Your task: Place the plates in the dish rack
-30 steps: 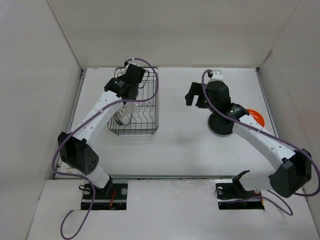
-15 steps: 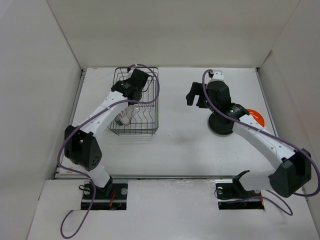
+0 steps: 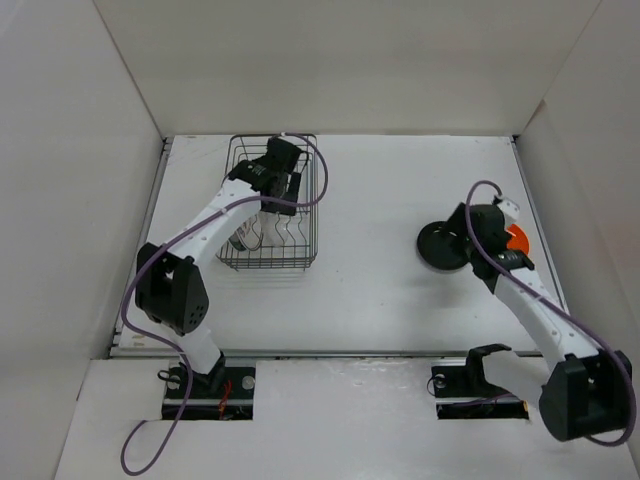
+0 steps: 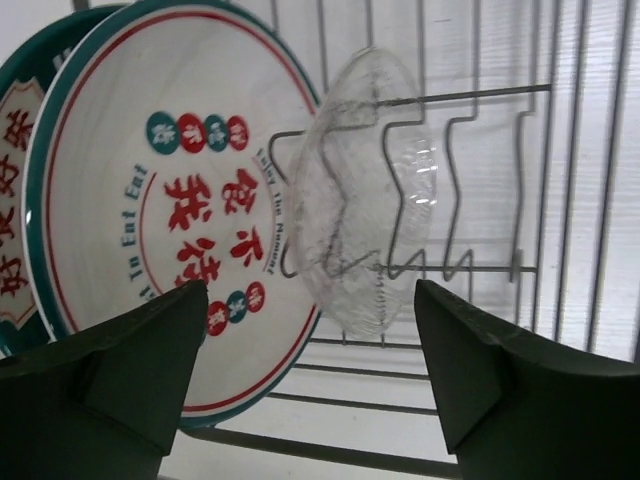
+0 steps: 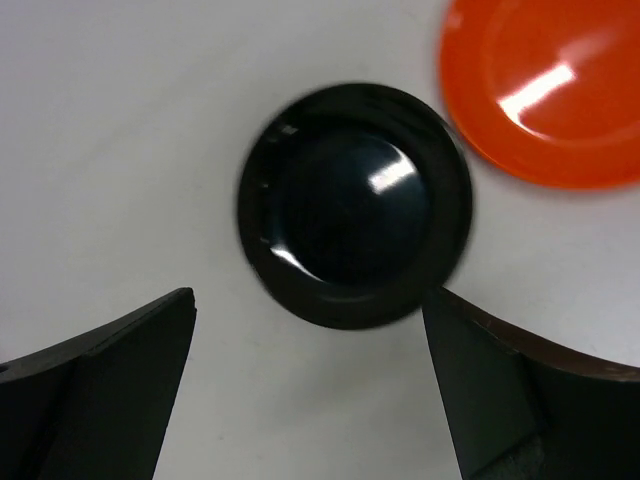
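Note:
The dish rack point(image 3: 300, 245) stands at the back left, and its wires point(image 4: 560, 150) fill the left wrist view. Inside it, a clear plate point(image 4: 365, 195) stands upright against the prongs. A white plate with red marks point(image 4: 150, 200) stands beside it, and another patterned plate point(image 4: 12, 210) behind that. My left gripper point(image 4: 312, 380) point(image 3: 288, 180) hangs open just above the clear plate, holding nothing. On the right, a glossy black plate point(image 5: 355, 205) point(image 3: 438, 247) lies flat on the table beside an orange plate point(image 5: 550, 90) point(image 3: 516, 238). My right gripper point(image 5: 310, 390) point(image 3: 465, 232) hovers open over the black plate.
White walls enclose the table point(image 3: 370, 290) on the left, back and right. The two arm bases point(image 3: 200, 380) sit at the near edge. The orange plate lies close to the right wall.
My left gripper has opened and let go of the clear plate, which now stands in the rack. The right arm swung right and came down over the black plate.

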`<action>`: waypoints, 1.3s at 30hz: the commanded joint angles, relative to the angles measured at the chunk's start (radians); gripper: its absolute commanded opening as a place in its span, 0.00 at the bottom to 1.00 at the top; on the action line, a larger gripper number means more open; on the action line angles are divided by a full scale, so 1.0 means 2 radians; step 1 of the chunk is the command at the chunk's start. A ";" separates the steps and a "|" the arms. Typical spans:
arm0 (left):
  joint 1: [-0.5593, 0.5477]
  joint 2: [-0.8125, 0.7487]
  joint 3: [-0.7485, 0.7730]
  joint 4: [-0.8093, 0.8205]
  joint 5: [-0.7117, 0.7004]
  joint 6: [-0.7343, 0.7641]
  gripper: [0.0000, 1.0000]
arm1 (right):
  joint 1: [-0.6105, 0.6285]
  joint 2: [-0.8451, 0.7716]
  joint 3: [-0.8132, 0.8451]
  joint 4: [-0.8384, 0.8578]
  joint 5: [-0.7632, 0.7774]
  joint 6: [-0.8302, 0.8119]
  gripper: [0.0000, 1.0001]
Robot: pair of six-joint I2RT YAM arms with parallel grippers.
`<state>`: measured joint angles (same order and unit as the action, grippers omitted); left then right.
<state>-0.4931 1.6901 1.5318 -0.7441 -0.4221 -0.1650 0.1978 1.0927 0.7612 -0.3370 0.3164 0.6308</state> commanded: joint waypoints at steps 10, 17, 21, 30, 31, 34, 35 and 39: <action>-0.005 -0.019 0.243 -0.014 0.180 0.083 1.00 | -0.127 0.018 -0.059 -0.018 -0.071 0.037 0.89; -0.005 0.016 0.305 -0.011 0.245 0.083 1.00 | -0.132 0.095 -0.037 0.012 -0.085 0.027 0.72; -0.005 0.021 0.286 -0.001 0.264 0.079 1.00 | -0.132 0.127 -0.007 0.001 -0.085 0.017 0.64; -0.005 0.030 0.277 0.005 0.269 0.079 1.00 | -0.132 0.221 0.016 -0.014 -0.089 0.000 0.55; -0.005 0.035 0.277 0.005 0.269 0.079 1.00 | -0.132 0.232 0.016 -0.014 -0.089 -0.005 0.44; -0.005 0.035 0.277 0.005 0.264 0.083 1.00 | -0.132 0.240 0.016 -0.014 -0.089 -0.009 0.19; -0.005 0.035 0.272 0.005 0.264 0.083 1.00 | -0.132 0.244 0.016 -0.019 -0.089 -0.009 0.02; 0.004 0.035 0.263 0.005 0.269 0.083 1.00 | -0.132 0.240 0.022 -0.020 -0.089 -0.009 0.00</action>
<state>-0.4950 1.7756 2.0777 -0.7509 0.1013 -0.0078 -0.0662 1.5402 0.8169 -0.3046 0.1066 0.6430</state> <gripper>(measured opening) 0.996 0.046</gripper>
